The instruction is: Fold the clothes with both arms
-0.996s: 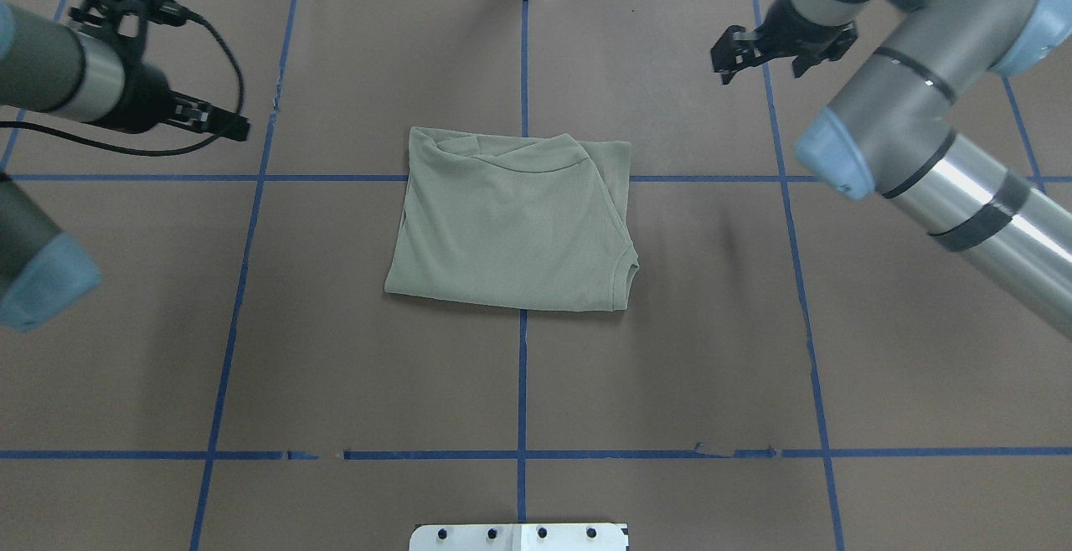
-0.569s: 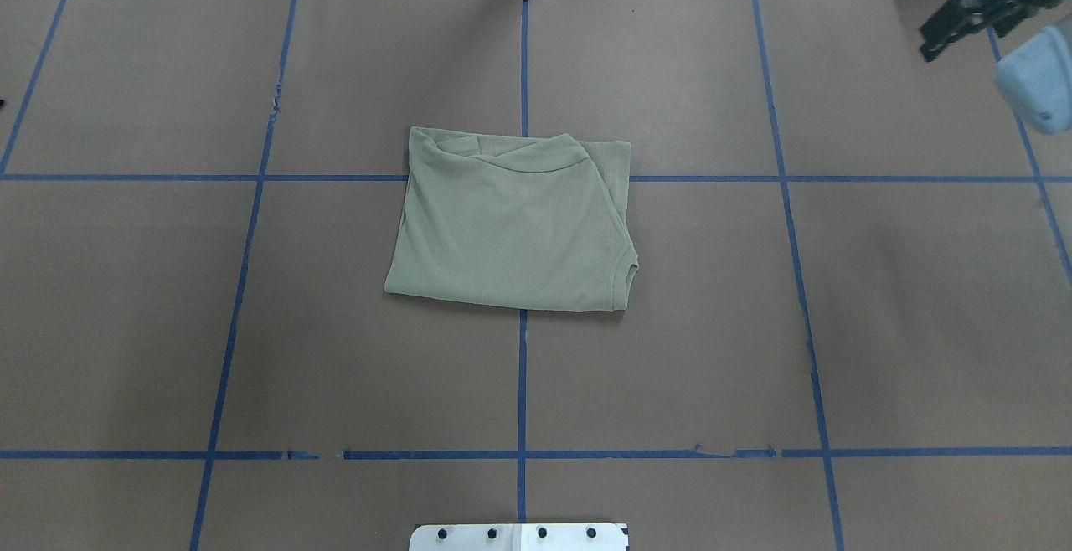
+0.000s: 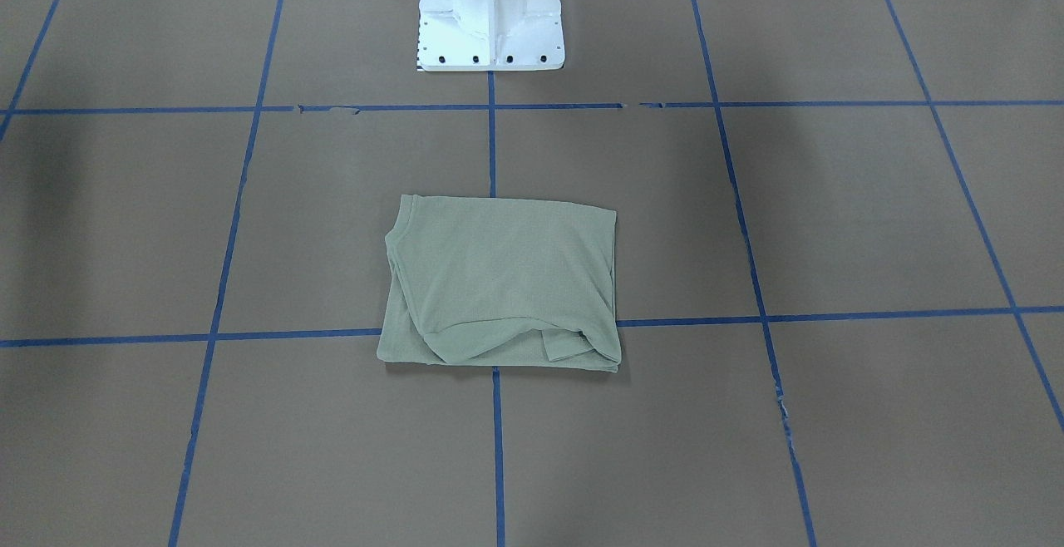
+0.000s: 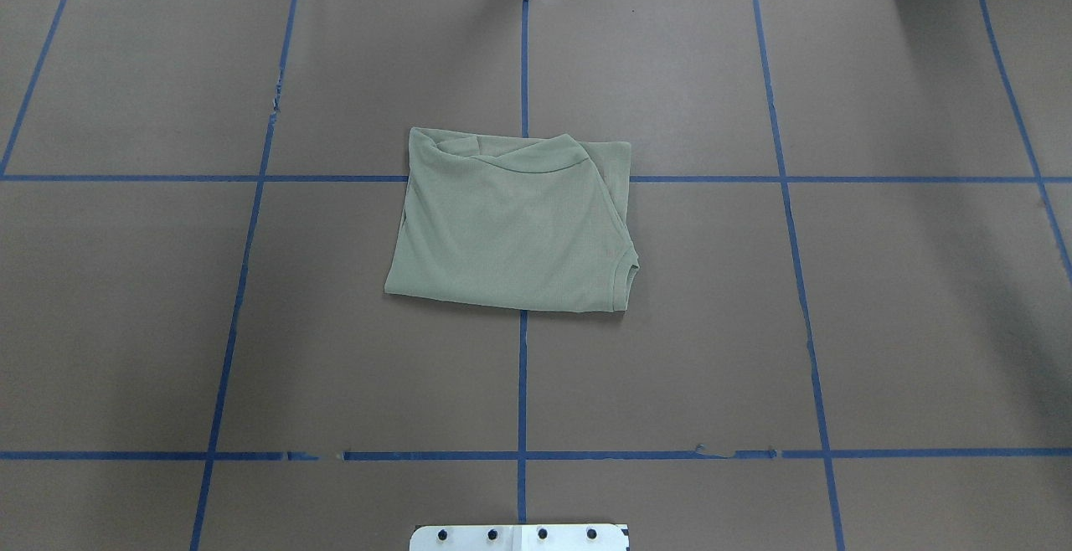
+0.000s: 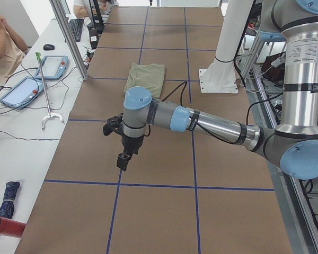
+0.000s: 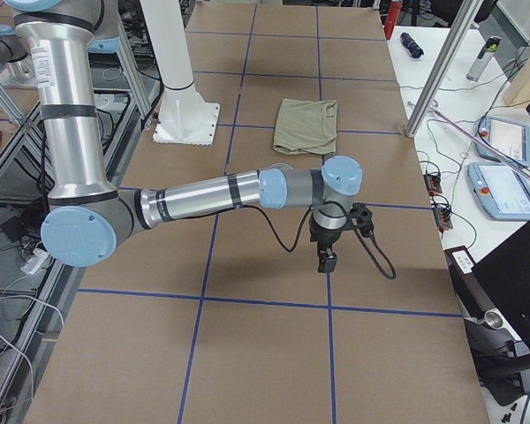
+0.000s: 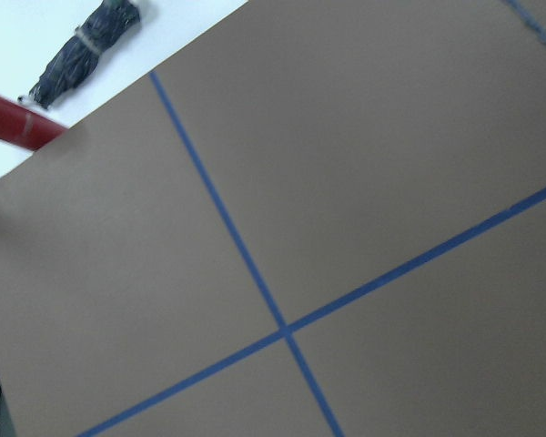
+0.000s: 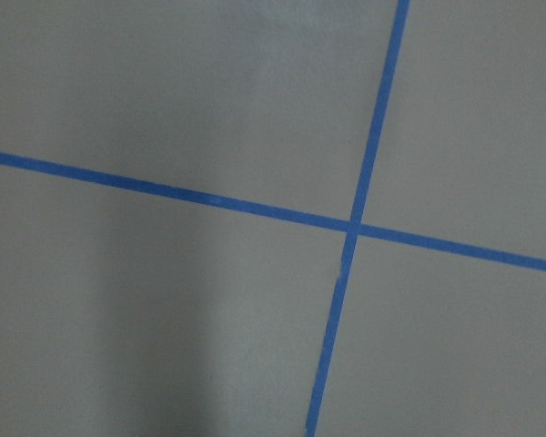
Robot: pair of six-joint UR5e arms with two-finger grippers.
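Note:
The sage-green shirt (image 4: 511,224) lies folded into a rough rectangle at the table's middle, its neck hem at the right edge; it also shows in the front-facing view (image 3: 499,281). Neither arm is in the overhead or front-facing views. In the left side view the near left arm stretches over the table's end, and its left gripper (image 5: 123,161) points down, far from the shirt (image 5: 144,78). In the right side view the right gripper (image 6: 324,263) hangs likewise over the opposite end. I cannot tell whether either is open or shut. Both wrist views show mostly taped table.
The white pedestal base (image 3: 490,23) stands at the robot's edge of the table. Blue tape lines grid the brown table (image 4: 921,325). A side bench holds tablets (image 5: 54,67), a folded umbrella (image 7: 86,41) and a red tube (image 7: 18,123). A person (image 5: 2,39) sits there.
Both arms have swung outward and left the overhead view, the left one first, then the right one off the upper right. The shirt has not moved.

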